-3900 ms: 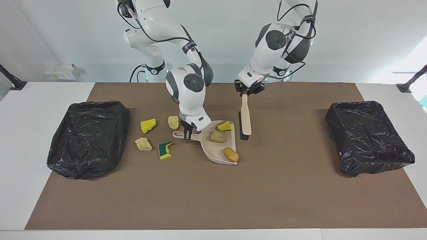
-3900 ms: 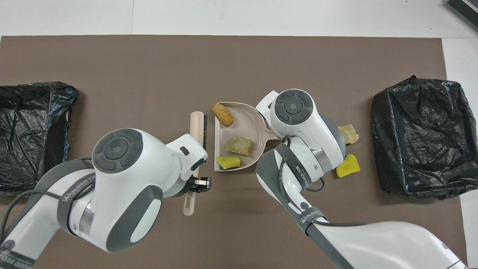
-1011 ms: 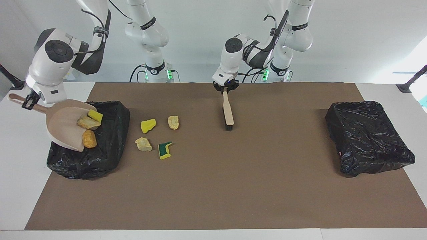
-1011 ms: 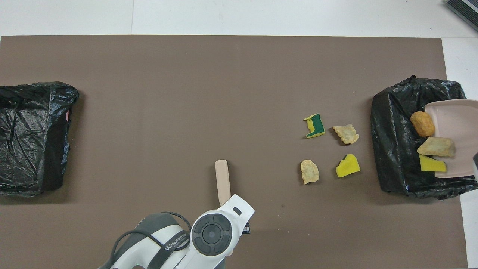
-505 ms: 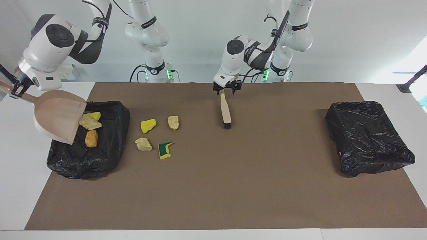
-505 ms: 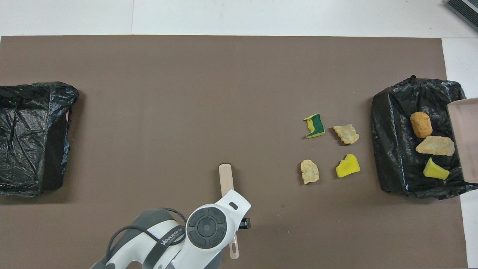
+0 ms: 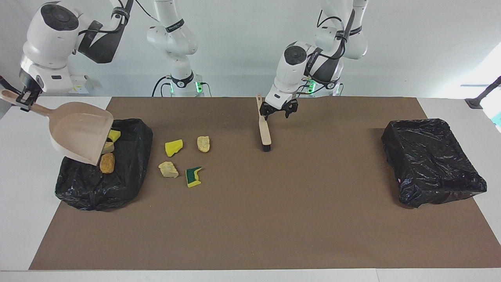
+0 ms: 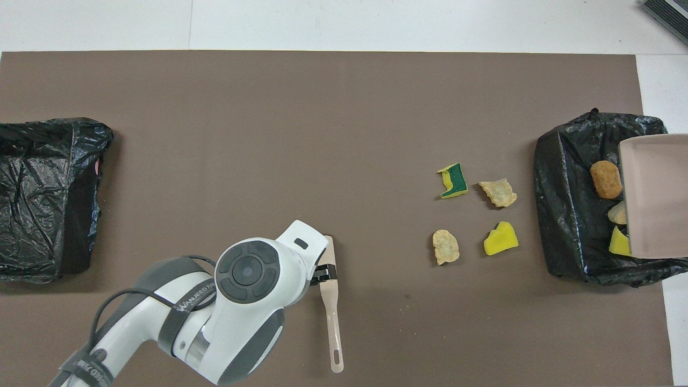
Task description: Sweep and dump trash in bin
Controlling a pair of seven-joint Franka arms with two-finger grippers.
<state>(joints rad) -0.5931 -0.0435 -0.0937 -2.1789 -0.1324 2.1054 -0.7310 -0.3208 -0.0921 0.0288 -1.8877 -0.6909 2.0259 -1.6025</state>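
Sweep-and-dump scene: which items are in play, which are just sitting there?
In play:
- four foam chunks on the brown mat
- three chunks in the black-lined bin at the right arm's end
- beige dustpan, held by right gripper
- beige black-bristled brush, released beside open left gripper

Idle:
- second black-lined bin

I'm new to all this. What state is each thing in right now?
Dustpan: held tilted over the bin, emptied.
Right gripper: shut on the dustpan's handle.
Bin: holds three chunks.
Four chunks: loose on the mat.
Brush: lying on the mat, released.
Left gripper: open, beside the brush.
Second bin: untouched.
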